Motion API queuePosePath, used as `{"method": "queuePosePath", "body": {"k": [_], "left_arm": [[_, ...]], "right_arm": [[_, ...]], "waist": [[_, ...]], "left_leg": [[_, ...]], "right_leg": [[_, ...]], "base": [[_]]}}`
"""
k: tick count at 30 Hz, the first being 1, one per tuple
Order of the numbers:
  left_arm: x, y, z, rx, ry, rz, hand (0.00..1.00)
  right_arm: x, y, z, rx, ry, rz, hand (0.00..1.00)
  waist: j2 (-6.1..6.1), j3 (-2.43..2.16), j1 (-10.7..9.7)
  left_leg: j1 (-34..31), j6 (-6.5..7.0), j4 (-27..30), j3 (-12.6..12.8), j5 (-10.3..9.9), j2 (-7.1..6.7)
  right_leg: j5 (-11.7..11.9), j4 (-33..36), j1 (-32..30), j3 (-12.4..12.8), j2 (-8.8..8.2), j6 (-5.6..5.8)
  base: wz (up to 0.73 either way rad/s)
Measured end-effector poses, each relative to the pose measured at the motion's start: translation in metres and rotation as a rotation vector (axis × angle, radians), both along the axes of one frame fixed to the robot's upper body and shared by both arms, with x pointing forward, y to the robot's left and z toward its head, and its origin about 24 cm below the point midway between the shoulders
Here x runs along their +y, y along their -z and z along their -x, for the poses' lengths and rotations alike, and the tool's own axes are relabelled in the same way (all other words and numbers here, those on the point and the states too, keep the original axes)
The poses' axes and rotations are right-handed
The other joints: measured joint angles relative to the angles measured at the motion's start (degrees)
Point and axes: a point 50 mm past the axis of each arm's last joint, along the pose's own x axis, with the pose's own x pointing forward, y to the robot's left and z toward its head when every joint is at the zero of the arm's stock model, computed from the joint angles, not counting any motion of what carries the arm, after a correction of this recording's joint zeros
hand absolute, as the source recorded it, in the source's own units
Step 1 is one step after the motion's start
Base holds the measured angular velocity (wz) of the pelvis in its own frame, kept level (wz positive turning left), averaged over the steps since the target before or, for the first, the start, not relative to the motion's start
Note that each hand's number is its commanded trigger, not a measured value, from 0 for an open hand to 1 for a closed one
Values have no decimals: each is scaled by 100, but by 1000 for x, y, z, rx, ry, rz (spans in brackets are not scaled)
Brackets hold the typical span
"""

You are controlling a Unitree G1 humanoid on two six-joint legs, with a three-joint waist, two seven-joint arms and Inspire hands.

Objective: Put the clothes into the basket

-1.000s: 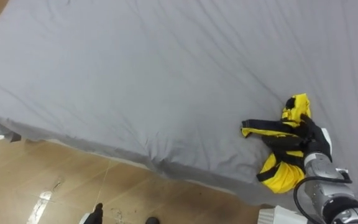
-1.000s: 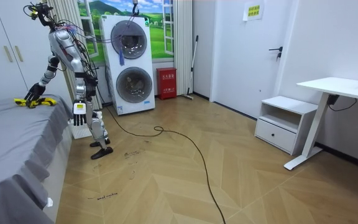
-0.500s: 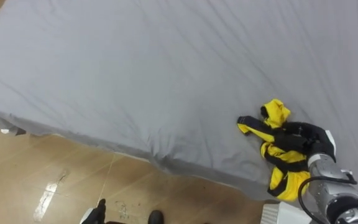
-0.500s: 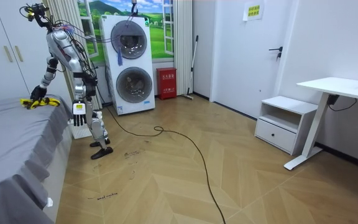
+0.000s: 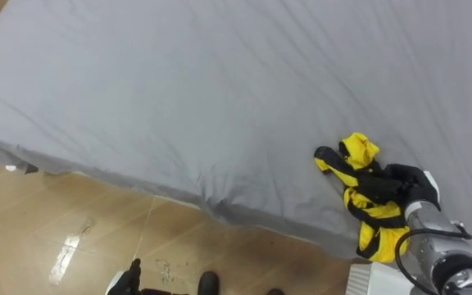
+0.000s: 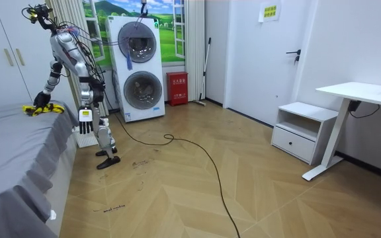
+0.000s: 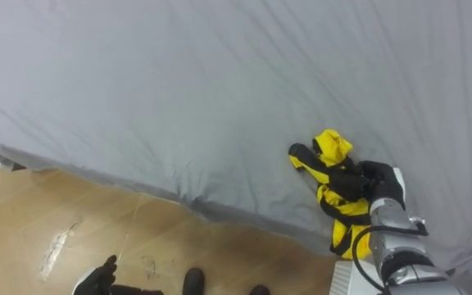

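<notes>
A yellow and black garment [image 5: 359, 152] lies bunched near the edge of the grey bed [image 5: 179, 82], its lower end nearest the side. My right hand [image 5: 400, 182] rests on the garment's middle with its dark fingers curled into the cloth. In the room view I stand beside the bed, right arm stretched down to the garment [image 6: 42, 109]. My left hand [image 6: 84, 118] hangs by my side there. A corner of the white basket [image 5: 371, 280] shows on the floor just below the garment, against the bed's side.
Wooden floor runs along the bed's near edge. In the room view a stacked washer and dryer [image 6: 137, 66] stand behind me, with a white bedside cabinet [image 6: 299, 129] and a white desk [image 6: 362, 92] across the room.
My right hand's fingers have curled shut into the garment. The cloth has bunched up and been drawn a little toward the bed's edge.
</notes>
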Motion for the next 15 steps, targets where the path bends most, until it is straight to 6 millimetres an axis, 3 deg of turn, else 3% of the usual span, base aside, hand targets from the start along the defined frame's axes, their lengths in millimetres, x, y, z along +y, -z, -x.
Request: {"method": "queuePosePath", "body": {"k": [10,15], "left_arm": [[3,-1,-1,-3,-2,-6,0],[7,1,6,-2,-38,-4,0]], "right_arm": [[-9,-11,-7,-60,63,-72,100],[1,-39,-28,-225,7,-100,100]], "waist": [[48,-12,-37],[20,-28,-339]], "left_leg": [[60,16,-9,103,9,-2],[346,16,-92,237,9,-24]], "right_leg": [[0,51,-16,133,-37,1],[-8,52,190,235,-37,16]], "base": [[-4],[-10]]}}
